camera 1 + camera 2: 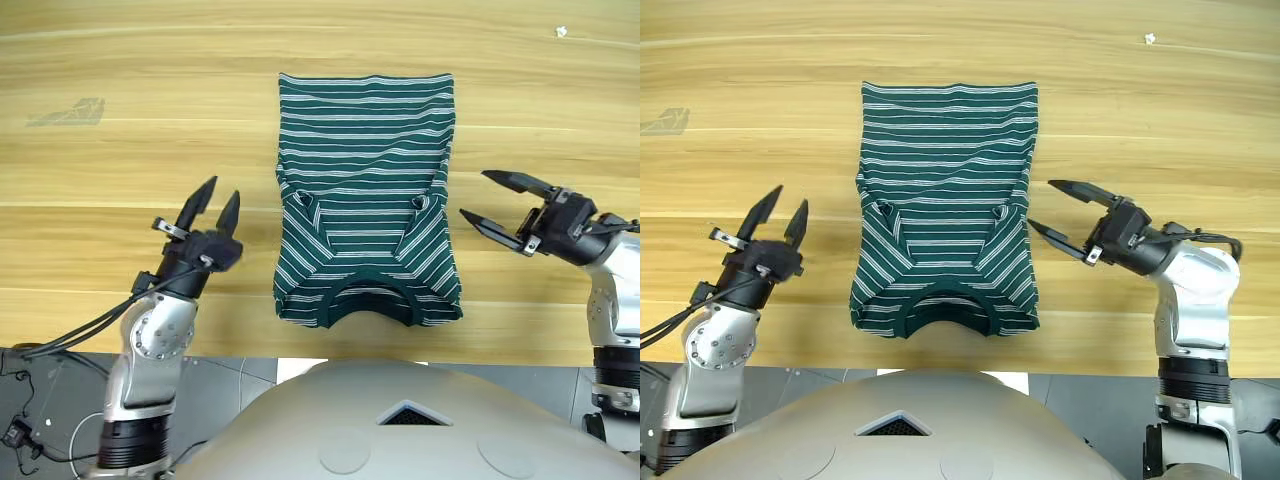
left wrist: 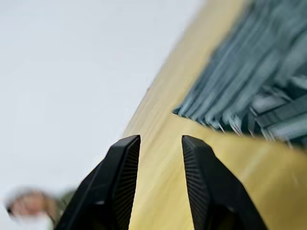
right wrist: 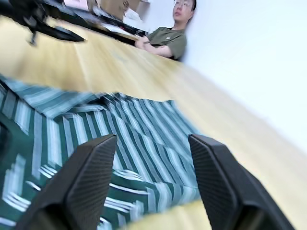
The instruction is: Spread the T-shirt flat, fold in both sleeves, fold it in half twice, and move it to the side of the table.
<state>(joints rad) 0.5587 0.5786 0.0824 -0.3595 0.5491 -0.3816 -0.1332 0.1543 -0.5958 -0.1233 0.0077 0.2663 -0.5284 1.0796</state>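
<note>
Though both agape and empty, left gripper (image 1: pixel 222 192), right gripper (image 1: pixel 477 194), one T-shirt (image 1: pixel 365 150) between.

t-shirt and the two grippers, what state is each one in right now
dark green T-shirt with white stripes: lying flat on the light wooden table, both sleeves folded in, not yet folded in half
left gripper: fingers open, empty, beside the shirt's left edge and apart from it
right gripper: fingers open, empty, close by the shirt's right edge
</note>
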